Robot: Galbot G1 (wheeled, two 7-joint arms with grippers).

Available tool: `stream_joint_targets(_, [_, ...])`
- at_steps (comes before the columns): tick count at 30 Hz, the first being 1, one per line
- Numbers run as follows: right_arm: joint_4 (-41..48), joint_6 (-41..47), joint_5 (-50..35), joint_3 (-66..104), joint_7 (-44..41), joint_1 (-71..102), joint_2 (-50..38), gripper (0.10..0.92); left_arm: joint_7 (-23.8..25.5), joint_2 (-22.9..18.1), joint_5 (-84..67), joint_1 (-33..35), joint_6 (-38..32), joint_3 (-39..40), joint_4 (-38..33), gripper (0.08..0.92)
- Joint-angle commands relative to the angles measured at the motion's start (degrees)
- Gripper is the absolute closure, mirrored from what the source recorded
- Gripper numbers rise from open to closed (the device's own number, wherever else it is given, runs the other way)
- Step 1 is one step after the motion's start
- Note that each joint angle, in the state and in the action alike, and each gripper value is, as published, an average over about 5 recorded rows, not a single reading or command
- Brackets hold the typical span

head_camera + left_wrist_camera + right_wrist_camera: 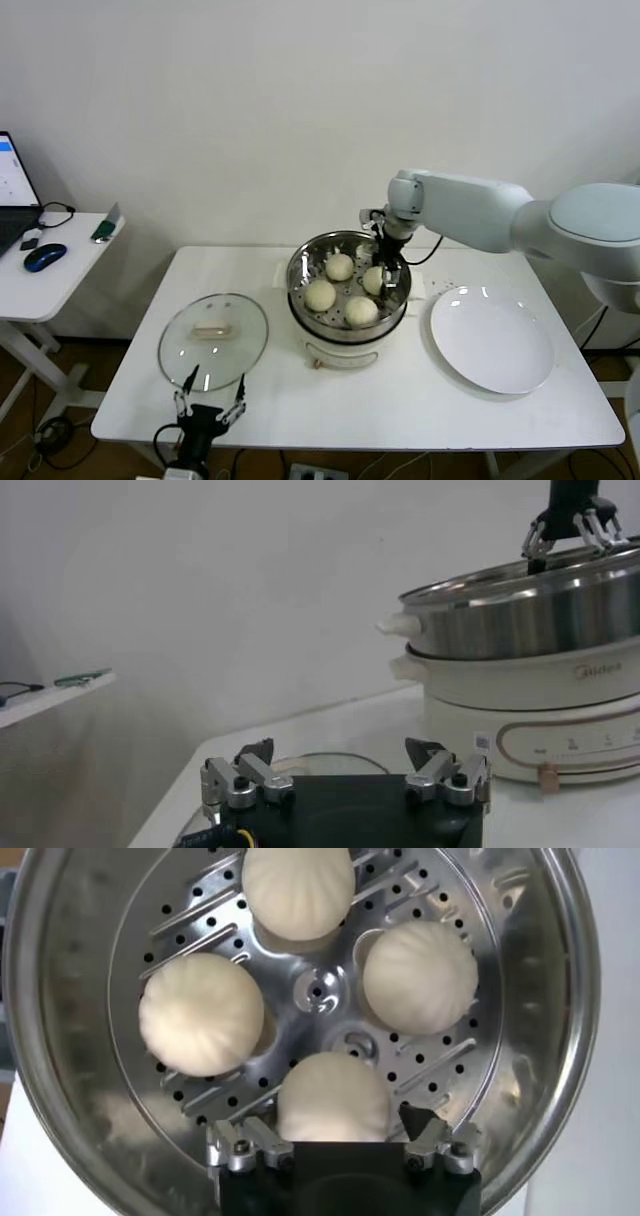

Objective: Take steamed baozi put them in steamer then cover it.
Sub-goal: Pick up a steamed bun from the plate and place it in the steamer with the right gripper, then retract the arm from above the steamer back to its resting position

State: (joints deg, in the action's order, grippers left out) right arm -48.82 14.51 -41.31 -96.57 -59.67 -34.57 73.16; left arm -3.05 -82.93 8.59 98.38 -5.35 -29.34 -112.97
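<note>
Baozi count is four, all sitting inside the steamer (348,325) on its perforated floor. From my head cam they're laid out like a little clock: one bun (340,266) at 12, one bun (375,280) at 3, one (361,311) at 6 and one (320,294) at 9, close to each other but with the centre of the tray bare between them. The basket sits on its white cooker base in the middle of the table (300,400).

My right gripper (388,262) hangs over the 3 o'clock side of the basket, right above that bun. On the right wrist cam its fingers (240,1145) are spread wide with the bun (333,1096) showing between them, and I can't see them touching it, so nothing's held.

The cover (213,341) is still off, lying flat on the table at about 9 o'clock from the steamer, well apart from it, handle up. My left gripper (210,406) is parked low at the table's near edge, just at the lid's 6 o'clock, claw wide and holding nothing.

The white plate (491,340) sits at 3 o'clock of the cooker. Off to the far left there's a side desk with a blue mouse (44,257).
</note>
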Motion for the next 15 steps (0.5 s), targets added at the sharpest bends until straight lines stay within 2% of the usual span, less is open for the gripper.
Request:
stream_joint_targets(1, [-2.1, 0.2, -0.57, 0.74, -0.15, -1.3, -1.33, 0.206, -0.02, -0.14, 0.08, -0.05, 0.11, 0.02, -0.11, 0.177])
stream_joint_targets(10, [-8.49, -1.42, -0.71, 5.06, -0.84, -8.13, -10.94, 0.202, -0.07, -0.13, 0.17, -0.11, 0.22, -0.12, -0.74, 0.177])
stream_joint_targets(15, [-14.18, -8.02, -3.85, 9.92, 8.94, -8.58, -20.39, 0.203, -0.21, -0.16, 0.19, -0.66, 0.35, -0.46, -0.64, 0.177])
